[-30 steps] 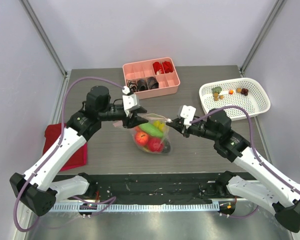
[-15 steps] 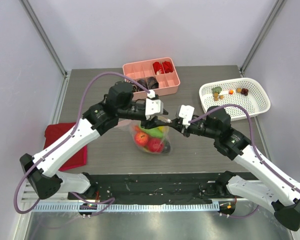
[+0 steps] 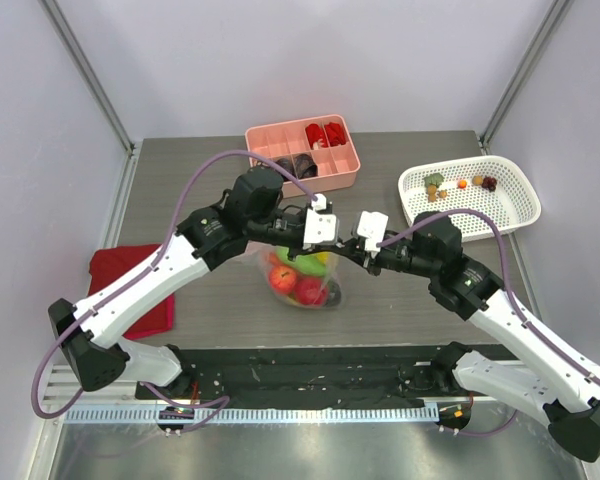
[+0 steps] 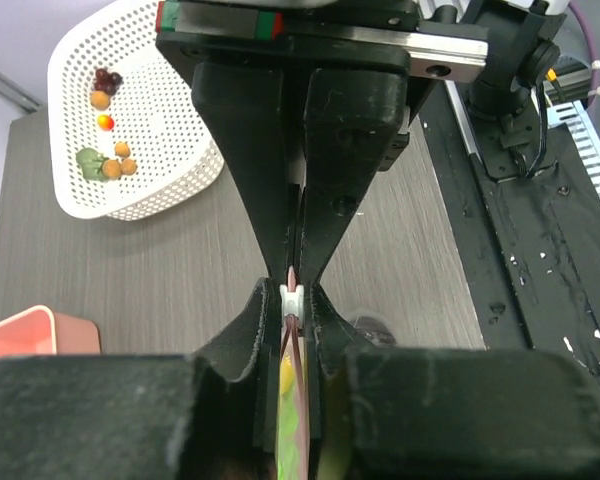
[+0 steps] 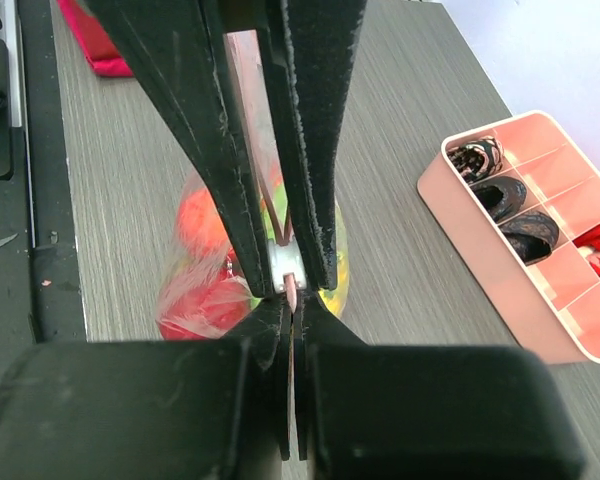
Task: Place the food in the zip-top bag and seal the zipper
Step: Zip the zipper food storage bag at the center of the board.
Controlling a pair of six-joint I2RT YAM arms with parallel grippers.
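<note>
The left gripper [image 4: 292, 306] pinches the pink zipper [image 4: 294, 332]. The right gripper [image 4: 297, 272] clamps the strip just beyond. A white basket [image 4: 193, 165] sits farther off on the table [image 4: 130, 285].

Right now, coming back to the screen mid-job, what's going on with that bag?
Both arms are on the zip-top bag, which holds the toy food: red, green and yellow pieces. The left gripper and the right gripper are each shut on the pink zipper along its mouth, their tips almost meeting. From these views I can't tell whether the seal is complete. A few small pieces lie in the white basket.
</note>
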